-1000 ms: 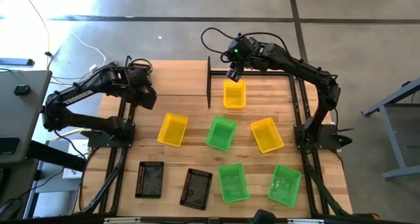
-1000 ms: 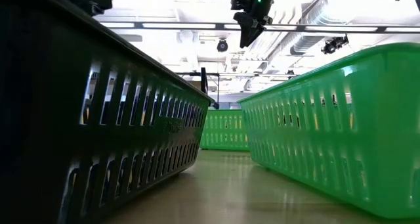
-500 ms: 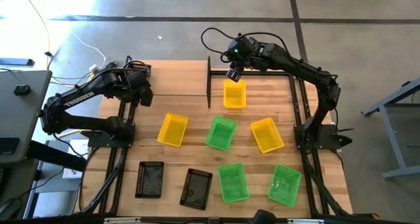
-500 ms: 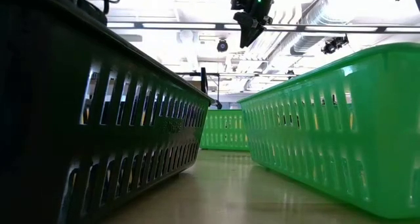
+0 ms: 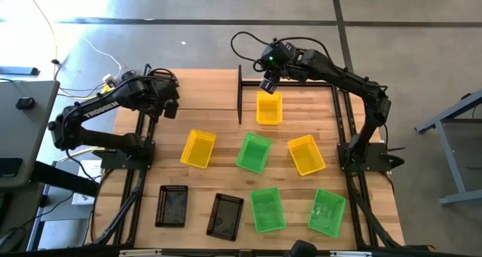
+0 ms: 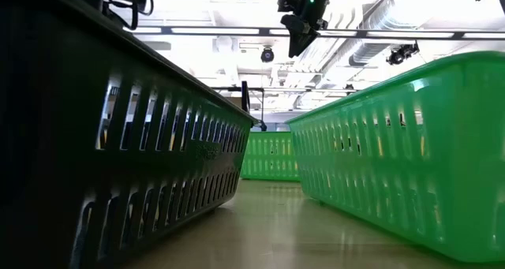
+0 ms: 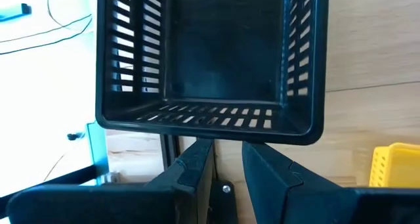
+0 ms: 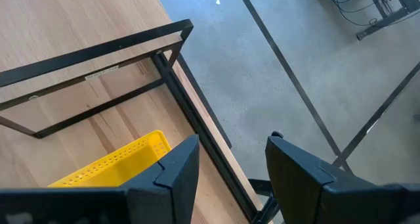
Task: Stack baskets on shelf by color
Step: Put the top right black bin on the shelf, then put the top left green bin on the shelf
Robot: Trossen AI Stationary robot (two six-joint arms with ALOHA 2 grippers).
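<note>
My left gripper (image 5: 167, 99) hangs at the left end of the shelf (image 5: 205, 91), a light board on a black frame, and is shut on a black basket (image 7: 210, 60) whose open top faces the wrist camera. My right gripper (image 5: 267, 84) stands open above the far end of a yellow basket (image 5: 269, 108) resting on the table just right of the shelf; nothing is between its fingers (image 8: 230, 178). Loose on the table lie two more yellow baskets (image 5: 198, 148) (image 5: 306, 154), three green ones (image 5: 253, 152) (image 5: 267, 209) (image 5: 326, 212) and two black ones (image 5: 172, 206) (image 5: 225, 215). My left gripper meets the black basket at the middle of one short end wall (image 7: 220, 133), just under its rim. The rim hides the fingertips, so the kind of hold does not show. The fingers slant steeply down onto it, and the basket is lifted clear above the wood.
The shelf's black frame post (image 5: 239, 95) stands between the shelf and the yellow basket by my right gripper. In the low view a black basket (image 6: 118, 143) and a green basket (image 6: 410, 143) fill the foreground, with bare tabletop (image 6: 268, 222) between them.
My left gripper, still holding the black basket, has drifted a little toward the table's far edge and sunk slightly while its wrist turned. My right gripper has kept still.
</note>
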